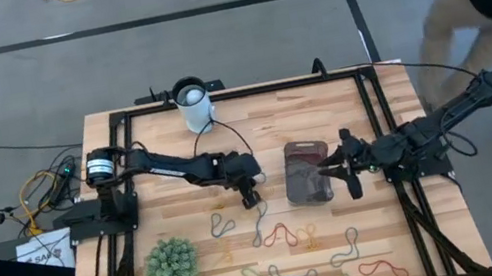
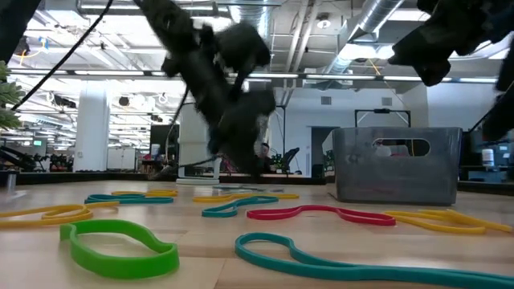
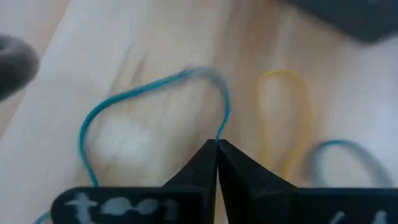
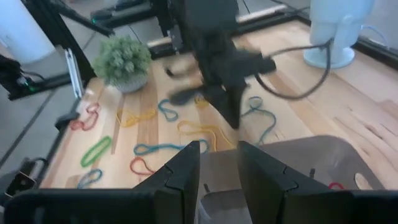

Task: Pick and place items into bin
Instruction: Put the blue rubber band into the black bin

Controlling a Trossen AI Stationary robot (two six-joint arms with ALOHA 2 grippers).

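Rubber-band loops in red, green, blue, yellow and orange lie scattered across the near half of the bench, between the green spiky ball by the left edge and the right edge. The left gripper is down at the bench centre, its fingers pressed together with a teal loop pinched at the very tips; the strand rises from the tips and arcs away over the wood. A yellow loop lies just beside it, untouched. The bin, clear and grey-tinted, stands right of centre, near the left gripper. The right gripper hovers over the bin's right end with its fingers parted and nothing between them. A white cylindrical cup stands near the far edge.
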